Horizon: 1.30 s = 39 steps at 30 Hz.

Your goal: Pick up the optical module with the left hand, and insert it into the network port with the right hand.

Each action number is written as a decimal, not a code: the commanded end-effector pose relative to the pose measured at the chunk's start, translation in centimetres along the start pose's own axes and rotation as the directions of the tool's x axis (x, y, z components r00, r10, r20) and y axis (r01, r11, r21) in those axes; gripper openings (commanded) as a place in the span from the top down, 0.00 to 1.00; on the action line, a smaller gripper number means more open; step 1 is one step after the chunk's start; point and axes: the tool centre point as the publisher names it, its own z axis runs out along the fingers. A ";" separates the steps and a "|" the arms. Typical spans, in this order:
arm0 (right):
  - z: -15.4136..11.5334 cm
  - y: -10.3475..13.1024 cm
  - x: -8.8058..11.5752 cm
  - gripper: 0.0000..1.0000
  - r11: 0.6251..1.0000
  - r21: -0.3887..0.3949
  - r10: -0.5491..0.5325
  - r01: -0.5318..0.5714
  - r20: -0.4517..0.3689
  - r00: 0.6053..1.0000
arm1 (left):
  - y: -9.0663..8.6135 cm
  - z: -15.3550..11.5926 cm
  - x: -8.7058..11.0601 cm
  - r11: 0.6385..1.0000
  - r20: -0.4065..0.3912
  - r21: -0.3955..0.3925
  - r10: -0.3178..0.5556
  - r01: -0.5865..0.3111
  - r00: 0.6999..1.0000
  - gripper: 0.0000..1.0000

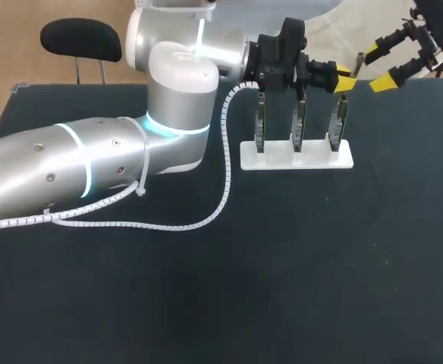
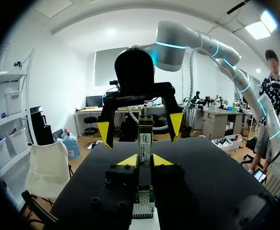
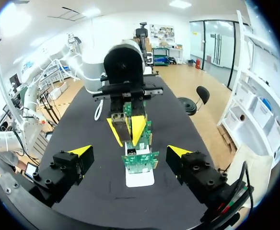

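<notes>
The optical module (image 2: pixel 145 142) carries a white label with a blue Intel logo near its top and finer print below it. The yellow-tipped left fingers (image 1: pixel 348 78) are closed onto the module from both sides. They sit in the upper middle-right of the head view, above the right end of a white stand (image 1: pixel 297 161). That view shows three green boards (image 1: pixel 298 125) standing upright in a row on the stand. It also shows a white spiral cable (image 1: pixel 225 152) looping off the left arm (image 1: pixel 70 167) onto the counter (image 1: pixel 282 273), but the module is barely a sliver there. The left wrist view shows the module plainly, pinched between its own tips, with what looks like a board's grey metal network port (image 2: pixel 142 197) just under them. The right fingers (image 3: pixel 81 150) are spread wide and grip nothing. In the head view they sit in the upper right corner, just beside the left fingers and facing them. The right wrist view shows the boards lined up ahead between its tips, with the left fingers above them. The counter is flat, dark and matte.
</notes>
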 end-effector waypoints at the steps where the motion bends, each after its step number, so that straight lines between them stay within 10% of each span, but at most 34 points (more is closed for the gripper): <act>1: -0.1 0.1 -0.4 0.00 1.000 -0.002 -0.015 0.015 0.004 1.000 | 0.1 0.0 0.0 1.000 -0.004 0.004 -0.001 0.001 1.000 1.00; 39: 0.0 1.5 -3.2 0.00 0.999 0.005 -0.048 0.048 0.054 0.997 | 0.1 0.0 0.0 1.000 -0.004 0.004 -0.001 0.001 1.000 1.00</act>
